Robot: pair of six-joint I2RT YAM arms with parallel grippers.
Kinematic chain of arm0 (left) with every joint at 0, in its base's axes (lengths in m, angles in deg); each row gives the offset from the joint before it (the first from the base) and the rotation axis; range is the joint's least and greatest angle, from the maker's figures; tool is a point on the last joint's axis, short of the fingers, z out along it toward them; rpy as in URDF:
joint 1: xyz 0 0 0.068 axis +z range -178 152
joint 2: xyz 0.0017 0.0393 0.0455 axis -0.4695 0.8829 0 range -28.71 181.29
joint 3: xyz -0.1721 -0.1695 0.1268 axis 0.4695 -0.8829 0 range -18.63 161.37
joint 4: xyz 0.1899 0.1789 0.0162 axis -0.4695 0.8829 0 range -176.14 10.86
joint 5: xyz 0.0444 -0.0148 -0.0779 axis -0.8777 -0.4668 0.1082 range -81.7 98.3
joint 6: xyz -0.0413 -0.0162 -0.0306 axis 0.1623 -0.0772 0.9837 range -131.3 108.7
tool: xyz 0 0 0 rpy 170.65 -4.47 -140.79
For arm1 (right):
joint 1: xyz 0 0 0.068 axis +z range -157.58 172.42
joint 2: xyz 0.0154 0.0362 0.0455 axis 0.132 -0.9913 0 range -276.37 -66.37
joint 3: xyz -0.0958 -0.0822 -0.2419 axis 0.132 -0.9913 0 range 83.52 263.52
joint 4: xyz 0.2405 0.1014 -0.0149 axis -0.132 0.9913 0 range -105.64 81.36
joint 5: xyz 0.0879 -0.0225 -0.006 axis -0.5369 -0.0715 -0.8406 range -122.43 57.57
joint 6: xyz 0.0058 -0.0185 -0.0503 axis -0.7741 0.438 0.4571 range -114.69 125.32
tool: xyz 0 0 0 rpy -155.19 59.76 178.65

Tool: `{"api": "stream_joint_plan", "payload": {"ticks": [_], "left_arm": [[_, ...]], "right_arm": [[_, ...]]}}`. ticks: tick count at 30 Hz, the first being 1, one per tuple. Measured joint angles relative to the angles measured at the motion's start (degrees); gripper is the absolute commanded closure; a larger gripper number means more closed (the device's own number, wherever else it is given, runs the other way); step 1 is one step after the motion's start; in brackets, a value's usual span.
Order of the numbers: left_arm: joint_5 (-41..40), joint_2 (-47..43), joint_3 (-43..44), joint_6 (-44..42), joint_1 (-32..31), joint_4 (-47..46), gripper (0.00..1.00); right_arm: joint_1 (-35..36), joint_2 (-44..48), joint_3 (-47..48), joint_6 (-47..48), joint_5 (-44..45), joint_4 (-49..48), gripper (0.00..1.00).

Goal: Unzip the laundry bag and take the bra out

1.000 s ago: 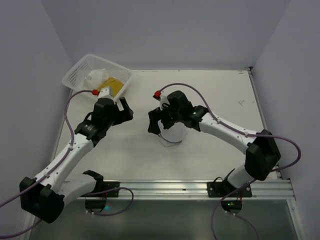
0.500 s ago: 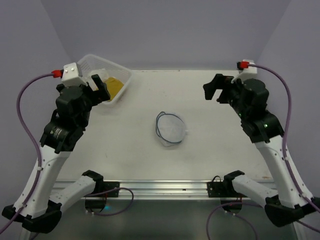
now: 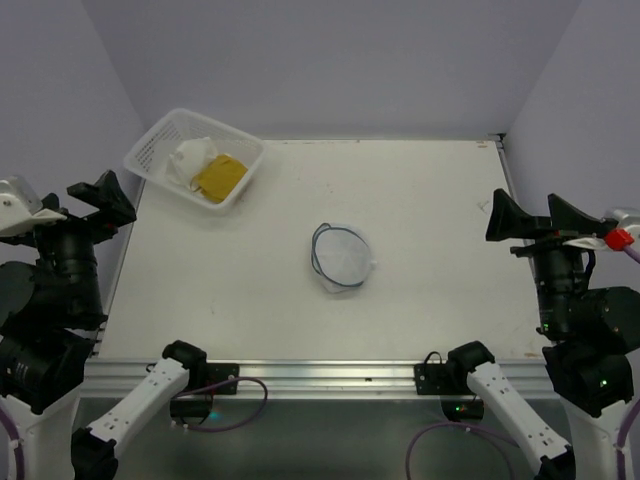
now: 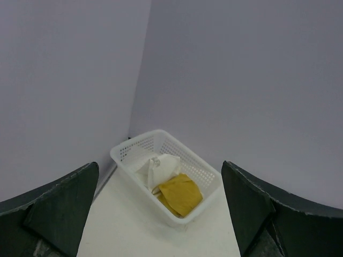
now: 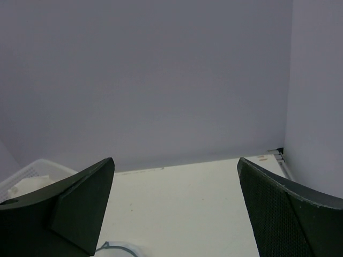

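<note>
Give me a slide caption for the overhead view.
Left end effector and right end effector open, apart; bag centred, basket far left.

We see a white plastic lattice basket (image 3: 148, 150) in the upper left of the frame, at the far left corner of the white bench (image 3: 430, 220), with a folded yellow cloth (image 3: 218, 176) inside. A metal rail (image 3: 330, 372) runs along the bottom edge; pale lilac walls (image 3: 330, 60) enclose it.

We've got the laundry bag (image 3: 340, 257) lying mid-table: a small, round, see-through white mesh pod, its dark zipper rim looping around it. Over in the far-left basket (image 3: 150, 140) we see a white cupped piece (image 3: 190, 157) touching a mustard-yellow piece (image 3: 218, 176). Which one is the bra, we can't tell.
</note>
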Motion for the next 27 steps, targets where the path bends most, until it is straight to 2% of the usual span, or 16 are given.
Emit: {"api": "stream_joint_plan", "payload": {"ticks": [12,27], "left_arm": [[-4.2,-5.3,-2.6,-2.9,0.0,-0.6,0.0],[-5.3,-5.7,-5.3,-2.5,0.0,-0.7,0.0]], "right_arm": [[0.0,3.2,-2.3,3.7,1.9,-1.7,0.01],[0.0,3.4,-3.0,3.8,0.9,-4.0,0.01]]}}
